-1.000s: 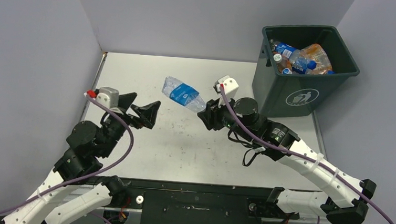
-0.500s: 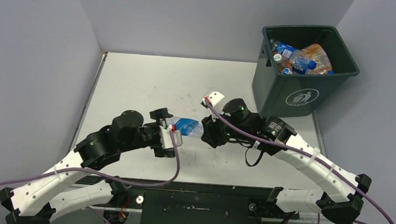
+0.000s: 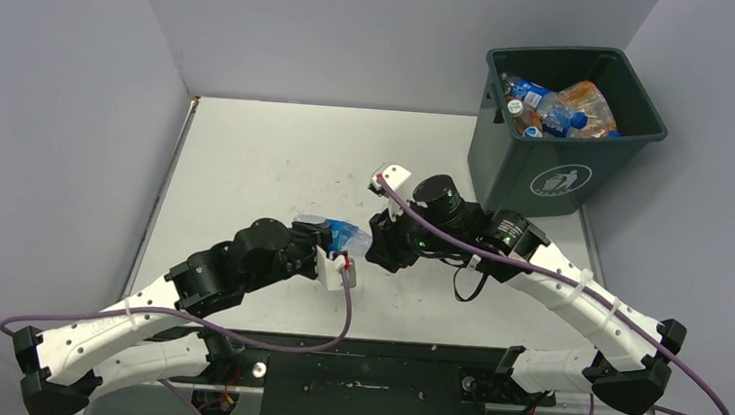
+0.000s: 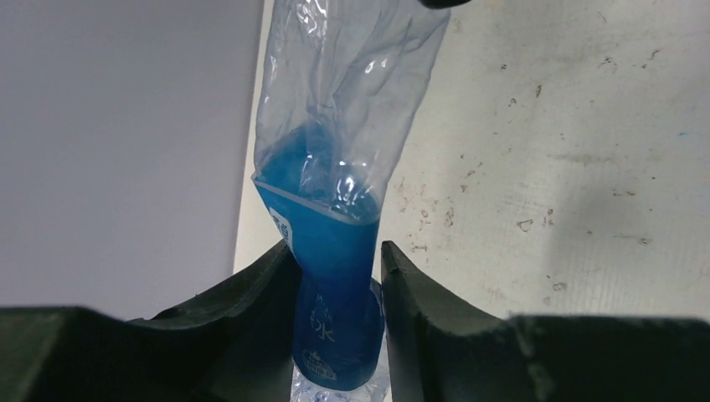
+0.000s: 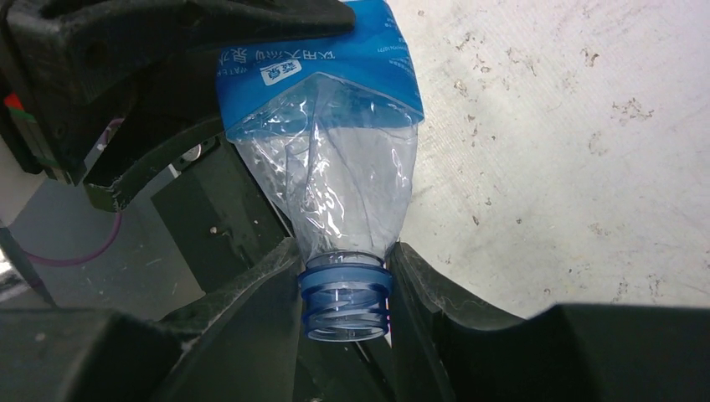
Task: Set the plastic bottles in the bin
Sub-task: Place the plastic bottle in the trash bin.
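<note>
The left gripper (image 4: 339, 251) is pinched on the blue label of a crumpled clear bottle (image 4: 343, 126). The right gripper (image 5: 345, 251) clamps its capless threaded neck, so the bottle spans between them over the surface (image 3: 250, 151). The bin (image 3: 523, 160), other bottles (image 3: 556, 108) inside, stands beyond the right gripper.

Item 1, table (image 3: 250, 151): at the centre of your top view, pale grey-white top, scuffed and speckled with small dark marks.
Item 2, metal edge strip (image 3: 174, 155): runs along the table's side at 9 o'clock.
Item 3, black mounting plate (image 3: 362, 375): at 6 o'clock, along the table's near edge.
Item 4, back wall (image 3: 356, 31): at 12 o'clock, plain matt lilac-grey.
Item 5, left wall (image 3: 59, 98): at 9 o'clock, same finish.
Item 6, right wall (image 3: 716, 193): at 3 o'clock, same finish.
Item 7, light: even and diffuse, leaving you only soft shadows on the top.
</note>
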